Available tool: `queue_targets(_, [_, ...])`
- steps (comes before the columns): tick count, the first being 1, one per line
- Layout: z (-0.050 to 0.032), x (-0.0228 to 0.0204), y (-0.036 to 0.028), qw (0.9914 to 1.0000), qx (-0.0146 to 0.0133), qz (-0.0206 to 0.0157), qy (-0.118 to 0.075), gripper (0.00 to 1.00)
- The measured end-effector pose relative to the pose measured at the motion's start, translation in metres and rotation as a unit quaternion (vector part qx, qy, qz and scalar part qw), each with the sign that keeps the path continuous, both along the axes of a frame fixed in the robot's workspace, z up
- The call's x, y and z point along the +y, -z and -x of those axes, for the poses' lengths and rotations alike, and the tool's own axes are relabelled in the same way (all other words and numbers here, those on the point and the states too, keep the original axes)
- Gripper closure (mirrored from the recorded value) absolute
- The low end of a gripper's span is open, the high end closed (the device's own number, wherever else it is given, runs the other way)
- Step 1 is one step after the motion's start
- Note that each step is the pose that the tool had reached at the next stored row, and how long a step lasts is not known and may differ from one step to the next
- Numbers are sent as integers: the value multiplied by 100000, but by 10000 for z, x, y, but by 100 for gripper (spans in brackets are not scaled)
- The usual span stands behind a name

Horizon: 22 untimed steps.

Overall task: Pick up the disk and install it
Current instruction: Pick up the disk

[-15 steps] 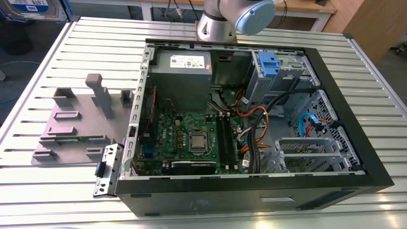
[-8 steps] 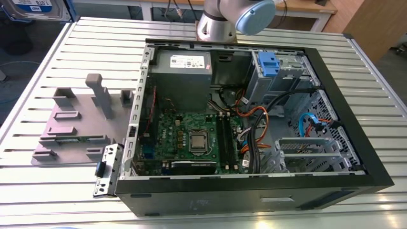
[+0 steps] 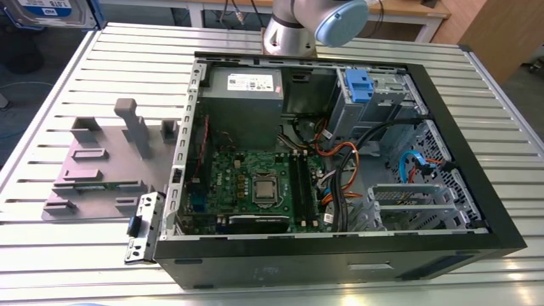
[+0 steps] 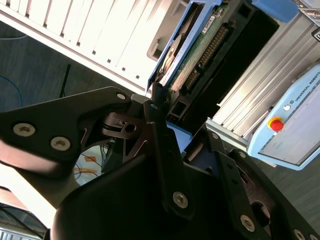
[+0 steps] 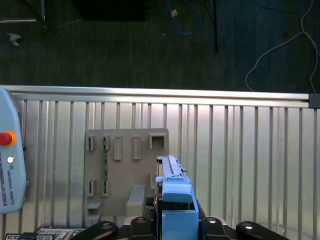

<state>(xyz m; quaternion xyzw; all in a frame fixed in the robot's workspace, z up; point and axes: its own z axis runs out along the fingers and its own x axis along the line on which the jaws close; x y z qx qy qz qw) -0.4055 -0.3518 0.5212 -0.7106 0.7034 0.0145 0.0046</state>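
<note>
The jaws of the gripper [image 4: 181, 120] pinch the disk [image 5: 174, 192] on edge, lifted off the tabletop [image 3: 85, 268]. In the first wrist view the disk hangs above the grey fixture plate [image 5: 125, 170], with its blue plastic rail facing the camera. The ribbed metal slats run out to a straight bright edge, and beyond that lies dark floor [image 5: 125, 45] with loose cables [image 5: 280, 45]. There is bare slatted surface on the side of the plate away from the pale teach pendant [image 5: 7, 165].

The second wrist view adds the disk's underside: a green circuit board and a row of connector pins inside the blue rail. A matte black finger [image 4: 159, 130] is pressed against its end. The pendant's red button [image 4: 275, 124] is well apart from the disk.

In the exterior view, the open black computer case [image 3: 297, 255] fills the centre through 3 o'clock, with its side panel off and its rim standing tall all round. Inside, the grey power-supply box [image 3: 242, 102] is at 12 o'clock and the green motherboard [image 3: 255, 185] at 6. The metal drive cage [image 3: 378, 105] with a blue latch [image 3: 357, 86] is at 1 o'clock, with cables draped beside it. The fixture plate lies at 9 o'clock with its blocky posts upright. The arm [image 3: 314, 19] stands at 12 o'clock behind the case. A silver corner bearing a blue-and-white label cuts into the frame at 11 o'clock.
</note>
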Motion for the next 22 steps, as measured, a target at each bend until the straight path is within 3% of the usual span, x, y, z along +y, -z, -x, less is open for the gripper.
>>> queue_targets(22, [-69,-14,4,100000,-1,-1,-1,64])
